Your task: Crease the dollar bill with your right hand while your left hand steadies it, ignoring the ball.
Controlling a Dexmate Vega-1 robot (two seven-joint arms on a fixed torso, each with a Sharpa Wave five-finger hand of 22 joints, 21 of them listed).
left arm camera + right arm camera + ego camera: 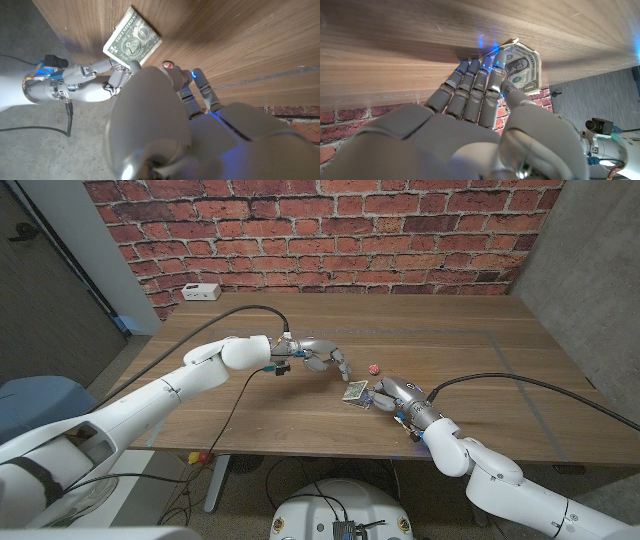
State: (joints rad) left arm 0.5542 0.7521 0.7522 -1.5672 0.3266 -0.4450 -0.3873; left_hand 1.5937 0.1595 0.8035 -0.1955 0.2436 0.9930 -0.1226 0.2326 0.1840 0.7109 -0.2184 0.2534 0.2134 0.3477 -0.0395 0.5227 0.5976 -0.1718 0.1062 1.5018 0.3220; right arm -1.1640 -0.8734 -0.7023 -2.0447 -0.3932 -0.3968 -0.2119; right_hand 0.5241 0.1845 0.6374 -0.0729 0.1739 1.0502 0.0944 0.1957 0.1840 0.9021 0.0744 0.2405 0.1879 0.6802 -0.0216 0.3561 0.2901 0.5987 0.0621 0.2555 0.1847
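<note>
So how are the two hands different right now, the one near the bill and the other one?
The right hand has its fingertips on the dollar bill; the left hand hangs apart from it, holding nothing. The right hand's fingers lie straight and close together; the left hand's curl downward. Both are the same grey metal build.

Right hand (388,392) fingers extended together, seemingly pinching the bill against the thumb; left hand (318,356) hovers, fingers apart.

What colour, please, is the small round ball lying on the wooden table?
The small round ball is red, best seen in the head view.
</note>
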